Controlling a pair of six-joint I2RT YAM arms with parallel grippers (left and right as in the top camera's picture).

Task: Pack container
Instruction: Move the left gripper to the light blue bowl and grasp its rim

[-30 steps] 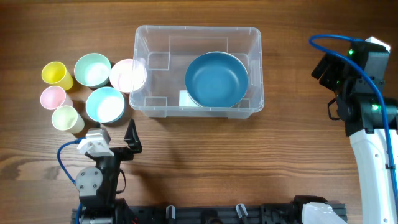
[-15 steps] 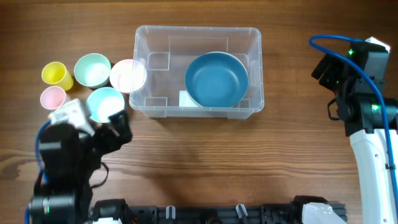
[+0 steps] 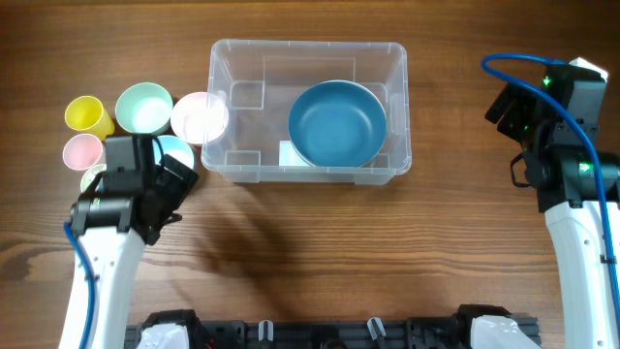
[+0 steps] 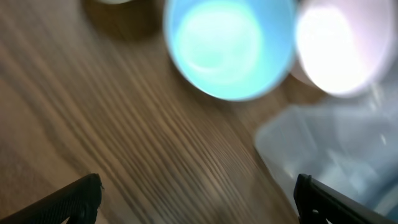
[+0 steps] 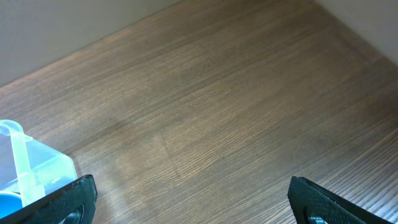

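At back-centre of desk (image 3: 291,252), container (image 3: 247,126): sat upright, open-topped, long side running left-right; clear rect. tub w/ rounded corners.
blue bowl (image 3: 337,123): lay upright inside container, in right half.
white label (image 3: 288,153): showed at container's front wall, just left of blue bowl.
left claw (image 4: 199,202): gaped wide, gripped nothing; hung over desk near container's front-left corner, by light blue bowl.
light blue bowl (image 4: 229,46): stood on desk outside container, near its front-left corner; mostly covered by left arm (image 3: 102,262) in overhead view.
pale pink bowl (image 3: 200,117): stood outside container, up against its left wall as seen from above; actual contact couldn't be told.
mint bowl (image 3: 143,108): stood just left of pale pink bowl.
yellow cup (image 3: 85,116): stood far left, beside mint bowl.
pink cup (image 3: 82,151): stood just in front of yellow cup.
right claw (image 5: 193,202): fingers spread wide, empty; hovered over bare desk well right of container; only a corner of tub seen at left edge of right wrist view.
left wrist view: blurred, bowl edges soft.
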